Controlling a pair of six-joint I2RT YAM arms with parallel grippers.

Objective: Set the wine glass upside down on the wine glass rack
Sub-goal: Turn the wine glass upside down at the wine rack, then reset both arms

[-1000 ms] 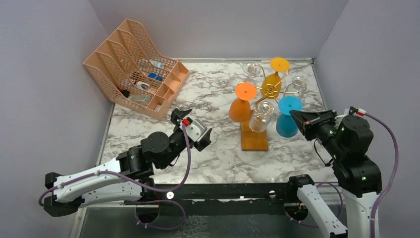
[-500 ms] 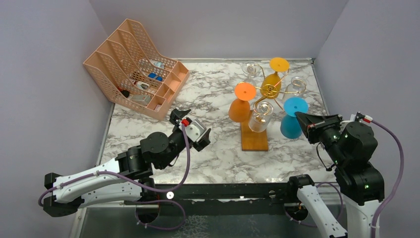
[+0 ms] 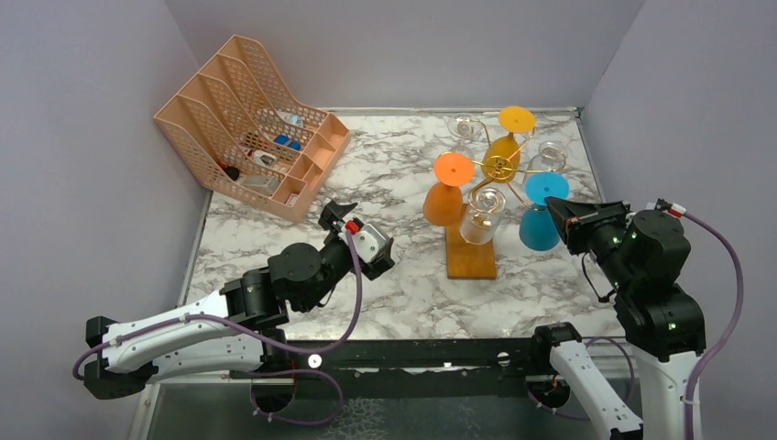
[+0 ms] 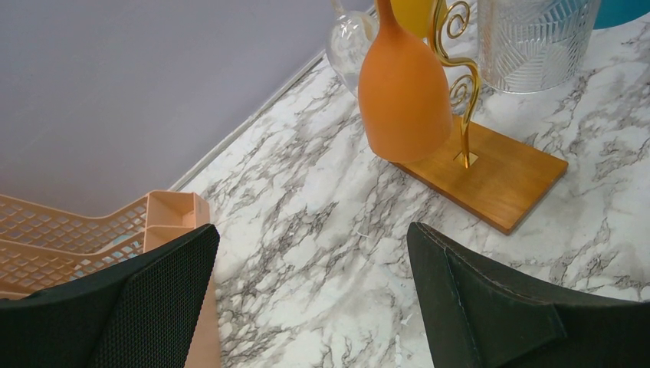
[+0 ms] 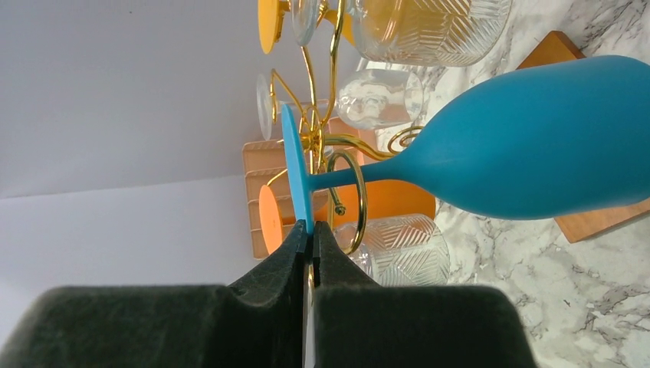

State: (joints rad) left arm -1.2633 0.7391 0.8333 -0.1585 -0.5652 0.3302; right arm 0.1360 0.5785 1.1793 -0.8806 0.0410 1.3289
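Observation:
The blue wine glass (image 3: 538,225) hangs upside down at the right side of the gold wire rack (image 3: 499,168), its round foot (image 3: 547,187) up. My right gripper (image 3: 555,211) is shut on the edge of that foot; in the right wrist view the fingertips (image 5: 310,231) pinch the blue foot (image 5: 295,172), the stem lies by a gold loop (image 5: 352,201) and the bowl (image 5: 536,149) points right. The rack's wooden base (image 3: 470,250) lies on the marble. My left gripper (image 3: 359,227) is open and empty, left of the rack.
An orange glass (image 3: 446,192), a yellow glass (image 3: 506,142) and several clear patterned glasses (image 3: 480,220) hang on the rack. A peach mesh file organiser (image 3: 247,124) stands at the back left. Grey walls close in both sides; the right wall is near my right arm.
My right gripper has carried the blue glass a little up and back toward the rack's arm, after a swing to the right. The left arm shifted slightly right.

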